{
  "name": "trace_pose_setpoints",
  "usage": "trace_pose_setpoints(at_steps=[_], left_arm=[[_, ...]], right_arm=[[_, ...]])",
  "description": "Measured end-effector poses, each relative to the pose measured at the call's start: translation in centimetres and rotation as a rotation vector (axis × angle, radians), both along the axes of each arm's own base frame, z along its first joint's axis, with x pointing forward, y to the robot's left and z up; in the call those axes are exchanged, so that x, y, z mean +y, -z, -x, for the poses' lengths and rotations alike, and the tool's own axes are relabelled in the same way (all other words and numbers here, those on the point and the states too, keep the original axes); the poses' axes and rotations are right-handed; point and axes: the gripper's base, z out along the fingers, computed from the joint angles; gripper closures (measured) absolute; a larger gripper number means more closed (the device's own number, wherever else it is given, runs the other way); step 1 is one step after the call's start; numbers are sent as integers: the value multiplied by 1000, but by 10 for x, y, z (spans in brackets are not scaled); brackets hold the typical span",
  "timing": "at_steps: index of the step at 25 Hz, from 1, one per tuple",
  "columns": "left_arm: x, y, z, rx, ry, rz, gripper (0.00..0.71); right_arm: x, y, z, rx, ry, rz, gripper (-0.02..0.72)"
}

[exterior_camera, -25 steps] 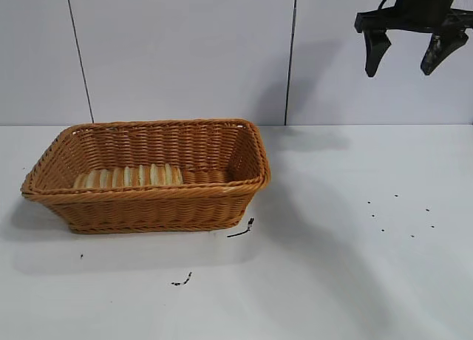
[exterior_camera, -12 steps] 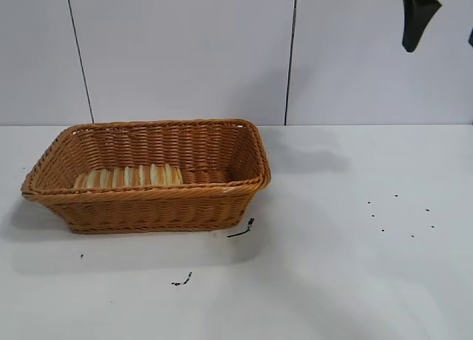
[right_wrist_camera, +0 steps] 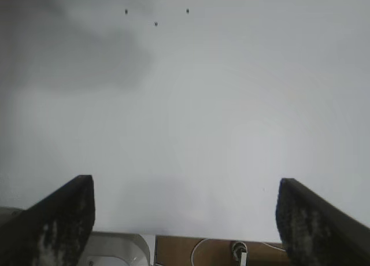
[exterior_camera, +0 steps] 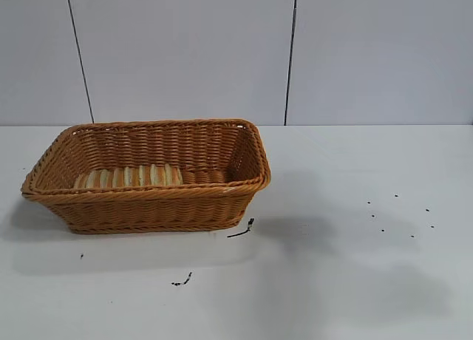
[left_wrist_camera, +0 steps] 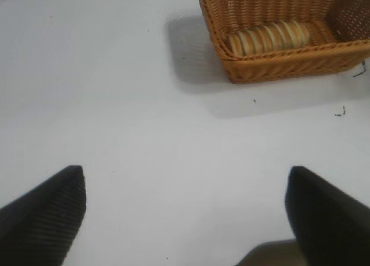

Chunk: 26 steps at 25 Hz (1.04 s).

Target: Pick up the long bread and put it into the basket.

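From the exterior view, the right hand, which hung at the upper right a second ago, has risen out of sight; the long bread [exterior_camera: 128, 177] lies inside the basket [exterior_camera: 148, 194] on the bench [exterior_camera: 355, 281], so the task looks done. The left wrist view shows the left hand [left_wrist_camera: 185, 211] spread wide, well apart from the basket. The right wrist view shows the right hand [right_wrist_camera: 185, 217] wide and empty over bare bench.

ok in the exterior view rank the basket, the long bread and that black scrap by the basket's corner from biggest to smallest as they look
1. The basket, by far the largest.
2. The long bread, lying inside it along the far wall, partly hidden by the rim.
3. The black scrap on the table, smallest.

No close calls here.
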Motion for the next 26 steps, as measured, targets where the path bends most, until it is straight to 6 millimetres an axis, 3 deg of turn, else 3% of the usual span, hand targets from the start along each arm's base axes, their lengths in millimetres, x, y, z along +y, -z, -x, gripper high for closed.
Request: trace_pose_setpoints(at_steps=[3,10,26], left_arm=[[0,0,0,0,0,0,14],[0,0,0,0,0,0,14],[0,0,0,0,0,0,14]], right_arm=[[-1,6,33,-157,-5,-12,115],[-3,-2,81,-486,-15,-21,115],[-3,-1,86,-515,-17,-22,115]])
